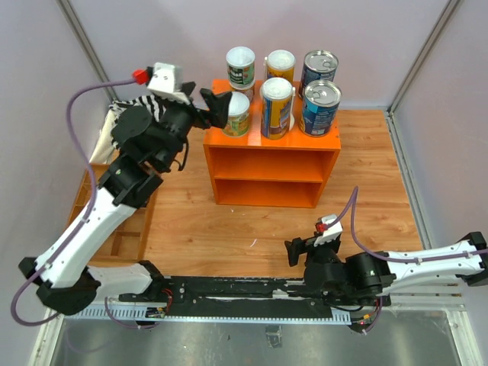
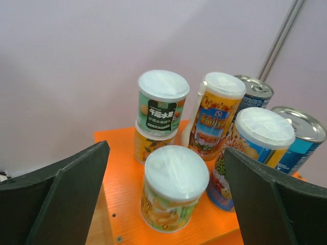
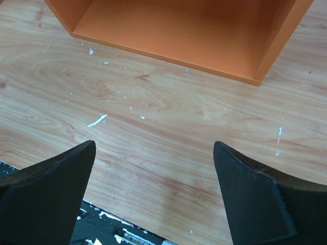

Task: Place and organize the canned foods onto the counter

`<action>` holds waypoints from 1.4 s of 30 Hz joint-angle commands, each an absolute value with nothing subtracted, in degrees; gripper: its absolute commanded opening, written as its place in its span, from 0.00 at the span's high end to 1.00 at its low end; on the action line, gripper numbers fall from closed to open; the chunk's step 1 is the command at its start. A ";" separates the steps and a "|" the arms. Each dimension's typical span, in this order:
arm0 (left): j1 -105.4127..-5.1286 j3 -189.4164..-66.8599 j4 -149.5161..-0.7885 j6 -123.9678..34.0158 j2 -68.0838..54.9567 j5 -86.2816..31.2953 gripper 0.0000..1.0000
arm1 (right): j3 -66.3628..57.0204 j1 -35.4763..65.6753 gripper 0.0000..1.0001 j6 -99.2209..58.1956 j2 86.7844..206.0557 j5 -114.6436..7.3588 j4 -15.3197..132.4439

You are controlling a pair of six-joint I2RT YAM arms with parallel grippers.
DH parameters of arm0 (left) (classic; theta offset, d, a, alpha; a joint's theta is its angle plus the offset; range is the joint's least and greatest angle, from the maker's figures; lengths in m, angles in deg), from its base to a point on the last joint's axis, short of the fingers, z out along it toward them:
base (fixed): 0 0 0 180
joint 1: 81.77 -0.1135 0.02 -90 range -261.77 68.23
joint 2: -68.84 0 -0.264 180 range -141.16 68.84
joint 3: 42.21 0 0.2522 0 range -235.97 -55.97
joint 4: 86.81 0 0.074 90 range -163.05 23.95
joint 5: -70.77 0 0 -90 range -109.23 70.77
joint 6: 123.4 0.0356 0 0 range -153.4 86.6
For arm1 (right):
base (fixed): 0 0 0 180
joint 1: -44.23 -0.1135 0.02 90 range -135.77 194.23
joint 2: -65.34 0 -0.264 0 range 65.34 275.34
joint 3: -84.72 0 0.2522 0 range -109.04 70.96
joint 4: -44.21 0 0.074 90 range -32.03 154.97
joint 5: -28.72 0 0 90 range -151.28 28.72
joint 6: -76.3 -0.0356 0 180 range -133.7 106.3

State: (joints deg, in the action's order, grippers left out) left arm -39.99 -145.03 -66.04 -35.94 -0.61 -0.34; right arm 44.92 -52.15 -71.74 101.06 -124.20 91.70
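Already the canned foods (image 1: 276, 107) stand clustered on the counter's (image 1: 267, 164) flat top, from its left edge to the right rear corner. The left gripper (image 1: 219, 108), jaws wide apart and empty, sits at the left edge, just beside the front-left small can (image 2: 167, 189). The right gripper (image 1: 299, 250), likewise spread and empty, is low over the wooden table (image 1: 229, 229), well apart from the cans.
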 commanded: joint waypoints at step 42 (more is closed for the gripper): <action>-40.29 -73.23 -68.08 -64.00 55.04 18.33 0.01 | 32.51 -45.59 0.02 -115.04 109.81 -142.33 143.55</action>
